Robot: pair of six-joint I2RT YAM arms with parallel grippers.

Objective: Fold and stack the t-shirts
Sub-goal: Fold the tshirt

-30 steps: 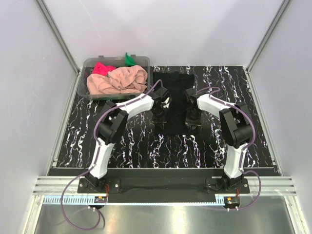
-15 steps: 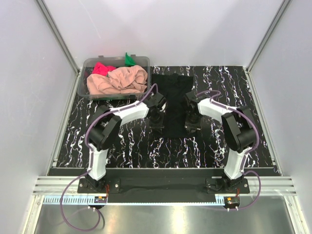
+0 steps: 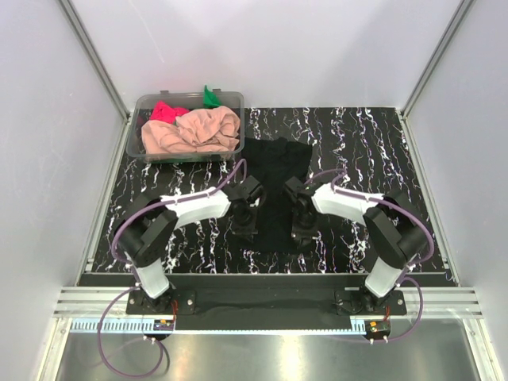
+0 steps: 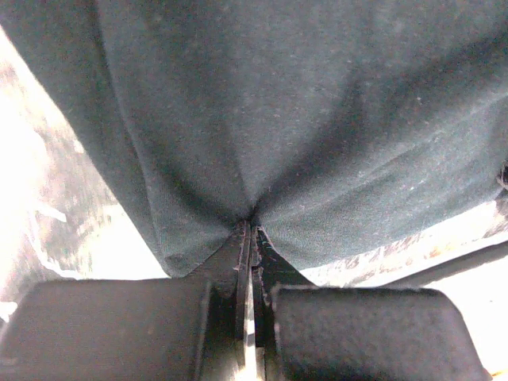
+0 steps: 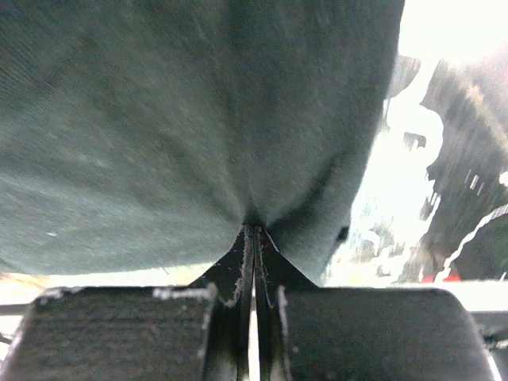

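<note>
A black t-shirt (image 3: 275,190) lies as a long strip on the marbled table, running from mid-table toward the near edge. My left gripper (image 3: 244,226) is shut on its near left edge, and my right gripper (image 3: 300,228) is shut on its near right edge. In the left wrist view the dark cloth (image 4: 286,119) bunches into the closed tips of the left gripper (image 4: 252,226). The right wrist view shows the same cloth (image 5: 190,119) pinched in the right gripper (image 5: 254,228). A peach-pink t-shirt (image 3: 194,131), a bright pink-red one (image 3: 165,111) and a green one (image 3: 210,97) lie crumpled in the tub.
The clear plastic tub (image 3: 136,141) stands at the back left of the table. White walls close in the left, right and back sides. A metal rail (image 3: 262,305) runs along the near edge behind the arm bases.
Both grippers have pulled toward the near edge, drawing the black t-shirt's near end with them; the shirt now reaches closer to the arm bases.
</note>
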